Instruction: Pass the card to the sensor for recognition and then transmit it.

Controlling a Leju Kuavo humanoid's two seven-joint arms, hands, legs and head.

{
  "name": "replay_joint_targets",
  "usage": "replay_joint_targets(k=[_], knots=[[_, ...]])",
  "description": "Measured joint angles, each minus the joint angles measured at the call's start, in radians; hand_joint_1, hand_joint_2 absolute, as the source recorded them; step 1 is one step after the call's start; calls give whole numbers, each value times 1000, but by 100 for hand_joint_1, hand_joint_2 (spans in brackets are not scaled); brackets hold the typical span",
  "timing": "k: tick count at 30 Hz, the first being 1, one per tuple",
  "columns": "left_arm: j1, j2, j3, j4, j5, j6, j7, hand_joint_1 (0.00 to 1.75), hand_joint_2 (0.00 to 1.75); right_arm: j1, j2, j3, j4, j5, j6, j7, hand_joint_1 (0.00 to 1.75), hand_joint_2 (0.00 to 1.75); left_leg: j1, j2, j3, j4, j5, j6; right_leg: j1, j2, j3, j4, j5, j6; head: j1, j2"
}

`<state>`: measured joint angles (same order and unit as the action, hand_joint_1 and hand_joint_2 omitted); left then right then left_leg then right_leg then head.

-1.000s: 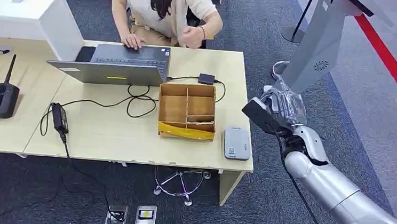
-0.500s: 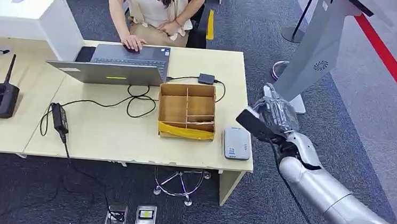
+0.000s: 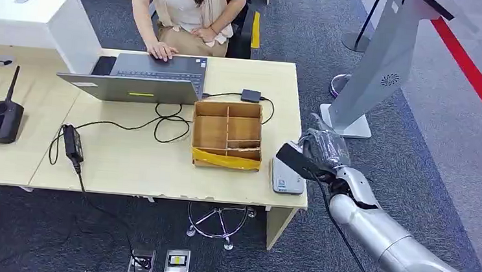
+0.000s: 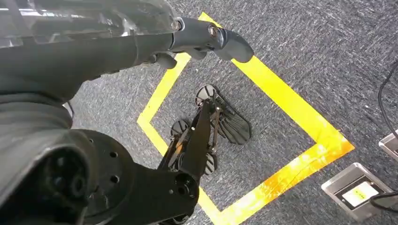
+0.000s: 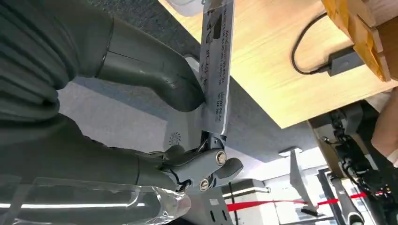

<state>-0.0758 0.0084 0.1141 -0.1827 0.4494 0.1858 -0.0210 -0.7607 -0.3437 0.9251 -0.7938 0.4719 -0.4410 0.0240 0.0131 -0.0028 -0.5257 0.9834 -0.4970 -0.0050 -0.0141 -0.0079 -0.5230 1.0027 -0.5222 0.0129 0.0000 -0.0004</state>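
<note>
Over the bench (image 3: 158,162) corner, the right robot hand (image 3: 321,152) pinches the card (image 5: 217,61) by its edge; thin, stiff, light, probably slippery.

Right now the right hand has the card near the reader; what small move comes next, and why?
Probably ease the right hand a little further left and down, so the card lies flat over the grey sensor on the table. The card overlaps only the sensor's right edge and looks tilted above it.
</note>
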Motion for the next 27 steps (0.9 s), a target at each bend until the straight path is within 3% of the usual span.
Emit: replay_joint_targets(k=[27], knots=[[0, 0, -23, 0, 13, -1, 0, 0, 0, 23, 50, 47, 91, 13, 87, -3, 175, 175, 0, 0, 0, 0, 0, 0, 0, 0, 0, 0, 0, 0, 0, 0]])
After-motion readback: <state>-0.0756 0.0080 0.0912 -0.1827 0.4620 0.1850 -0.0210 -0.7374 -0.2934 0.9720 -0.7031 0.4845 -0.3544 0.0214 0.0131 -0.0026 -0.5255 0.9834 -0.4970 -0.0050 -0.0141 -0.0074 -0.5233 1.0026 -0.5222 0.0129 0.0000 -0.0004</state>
